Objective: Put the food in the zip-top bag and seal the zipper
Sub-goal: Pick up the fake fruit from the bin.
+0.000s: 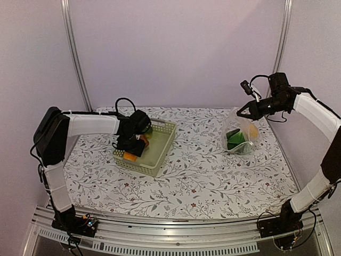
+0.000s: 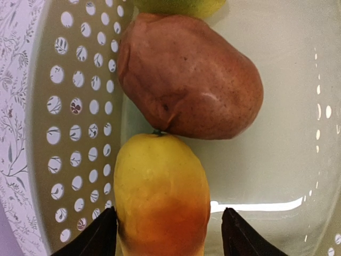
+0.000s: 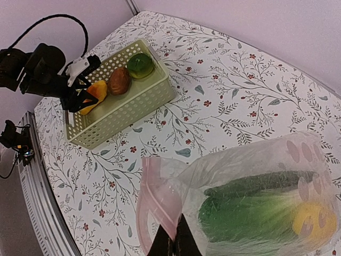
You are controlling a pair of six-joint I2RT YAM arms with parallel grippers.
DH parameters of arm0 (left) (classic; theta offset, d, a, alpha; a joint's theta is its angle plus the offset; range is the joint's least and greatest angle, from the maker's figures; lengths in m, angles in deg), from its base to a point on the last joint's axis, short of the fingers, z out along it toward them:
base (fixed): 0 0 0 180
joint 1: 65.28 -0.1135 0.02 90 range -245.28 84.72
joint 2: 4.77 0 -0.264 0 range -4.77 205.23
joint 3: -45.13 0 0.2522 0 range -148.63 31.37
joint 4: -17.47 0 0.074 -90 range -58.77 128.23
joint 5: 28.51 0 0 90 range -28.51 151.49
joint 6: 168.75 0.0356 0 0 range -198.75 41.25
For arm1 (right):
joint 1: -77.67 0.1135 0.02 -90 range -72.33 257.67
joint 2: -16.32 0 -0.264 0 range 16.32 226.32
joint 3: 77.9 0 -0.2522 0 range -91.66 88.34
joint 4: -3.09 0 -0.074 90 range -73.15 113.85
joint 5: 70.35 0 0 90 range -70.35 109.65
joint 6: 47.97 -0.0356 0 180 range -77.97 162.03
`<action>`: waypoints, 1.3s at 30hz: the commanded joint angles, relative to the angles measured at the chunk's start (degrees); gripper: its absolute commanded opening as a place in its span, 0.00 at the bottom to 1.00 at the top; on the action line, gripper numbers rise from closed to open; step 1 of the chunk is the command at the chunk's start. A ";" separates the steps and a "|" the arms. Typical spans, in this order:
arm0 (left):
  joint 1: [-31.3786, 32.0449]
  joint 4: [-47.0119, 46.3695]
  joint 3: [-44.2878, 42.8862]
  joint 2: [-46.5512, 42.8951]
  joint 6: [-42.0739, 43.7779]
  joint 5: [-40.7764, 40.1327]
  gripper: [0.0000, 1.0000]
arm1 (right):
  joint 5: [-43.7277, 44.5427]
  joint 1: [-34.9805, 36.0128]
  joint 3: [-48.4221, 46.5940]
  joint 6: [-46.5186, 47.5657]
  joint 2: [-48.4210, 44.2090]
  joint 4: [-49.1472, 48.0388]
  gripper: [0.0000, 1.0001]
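Inside basket (image 2: 80, 133), L claw (image 2: 169, 234) straddles yellow-orange piece (image 2: 160, 192); R claw (image 3: 175, 242) pinching bag (image 3: 240, 170)

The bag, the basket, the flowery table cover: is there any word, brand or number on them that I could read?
No text can be read in any view.
The zip-top bag is clear plastic with no lettering showing.
The basket is plain, with only round holes.
The table cover bears only leaves and flowers.

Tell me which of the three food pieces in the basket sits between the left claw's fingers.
The yellow-orange mango at the end of the basket: the open left claw straddles it. The brown piece and the green piece lie farther along.
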 commanded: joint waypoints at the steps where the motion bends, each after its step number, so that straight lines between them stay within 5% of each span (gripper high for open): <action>1: 0.57 0.84 -0.75 1.57 -1.44 0.57 0.67 | -1.06 0.27 0.66 0.41 -1.42 -0.93 0.00; 13: 0.53 0.95 1.22 0.85 -3.24 0.78 0.63 | -1.26 0.27 0.91 0.56 -1.57 -0.94 0.00; 27: 0.90 1.07 1.42 -2.63 -2.81 0.90 0.41 | -0.74 0.27 1.31 0.52 -2.25 -1.01 0.00; 39: 4.32 3.49 -4.88 -8.44 -2.20 2.21 0.38 | -0.72 0.22 0.97 0.45 -1.93 -1.14 0.00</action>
